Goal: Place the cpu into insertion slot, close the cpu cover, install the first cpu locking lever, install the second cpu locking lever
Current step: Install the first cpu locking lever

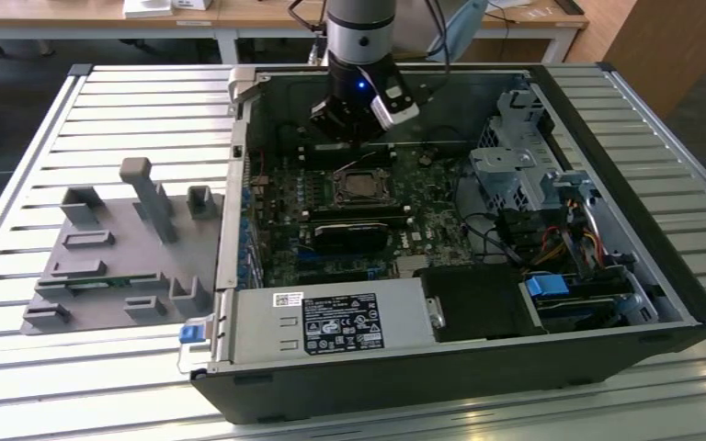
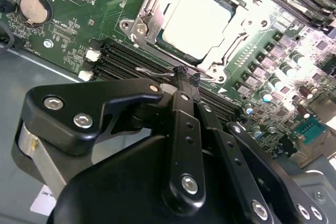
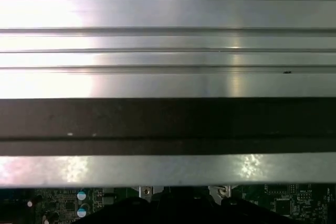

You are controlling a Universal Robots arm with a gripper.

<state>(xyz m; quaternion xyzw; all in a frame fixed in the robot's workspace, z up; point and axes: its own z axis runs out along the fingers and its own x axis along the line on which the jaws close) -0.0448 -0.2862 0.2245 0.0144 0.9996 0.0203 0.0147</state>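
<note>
In the exterior view the arm reached down into the open computer case (image 1: 647, 276), which lay on a slatted metal table (image 1: 34, 165), and the gripper (image 1: 350, 138) hung just behind the insertion slot (image 1: 359, 187) on the motherboard (image 1: 282, 197). A grey fixture plate (image 1: 108, 266) sat well apart on the exterior view's left, beside the case's wall. In the second wrist view the cpu (image 2: 197, 20) lay in the socket with the cpu cover (image 2: 149, 11) down around its edges, and the gripper's (image 2: 185, 75) jaws were drawn narrow, apparently pinching a thin wire locking lever (image 2: 152, 70) just beside the socket's edge, over the black memory slots (image 2: 123, 56); little room showed either side. In the first wrist view the table's bright slats (image 3: 168, 77) ran above a strip of green board (image 3: 283, 198).
</note>
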